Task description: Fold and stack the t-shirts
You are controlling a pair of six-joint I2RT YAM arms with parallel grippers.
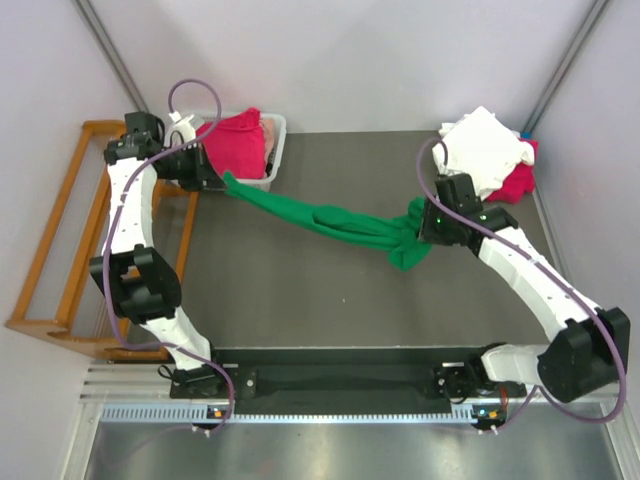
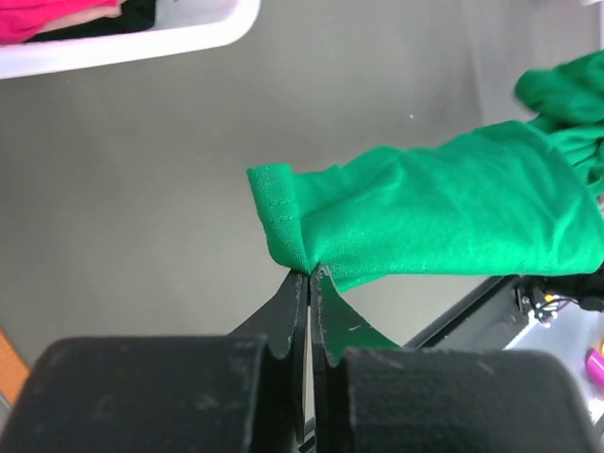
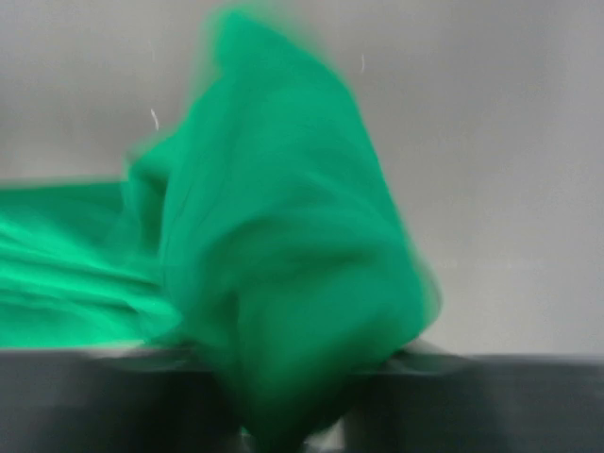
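- Right now the green t-shirt (image 1: 340,222) hangs as a twisted rope between the two arms over the dark table (image 1: 300,310), running from beside the white basket (image 1: 277,150) at far left to the right gripper. Whether its sagging middle touches the table cannot be told.
- The left gripper (image 2: 310,276) has its jaws pressed together on a thin bit of the stitched hem, with only the very edge of the cloth between the tips.
- The right gripper (image 1: 418,226) is opening around a thick bunch of the same shirt. Its wrist view is blurred, but the cloth drops down between the fingers.
- Slip risk: the left hold is so shallow that any harder pull could tug the hem free.
- Spread risk: with one end bunched and the body twisted, laying it down as it is would likely leave a wrinkled lump, not a flat shirt ready for folding.
- Snag risk: the left end sits just beside the basket holding a red t-shirt (image 1: 235,140), so a sideways sweep could catch the rim.
- Stack risk: the right arm works near the white t-shirt (image 1: 482,148) lying on a crimson t-shirt (image 1: 515,186), and a trailing tail could drag them.
- No brand, label or readable writing shows anywhere.
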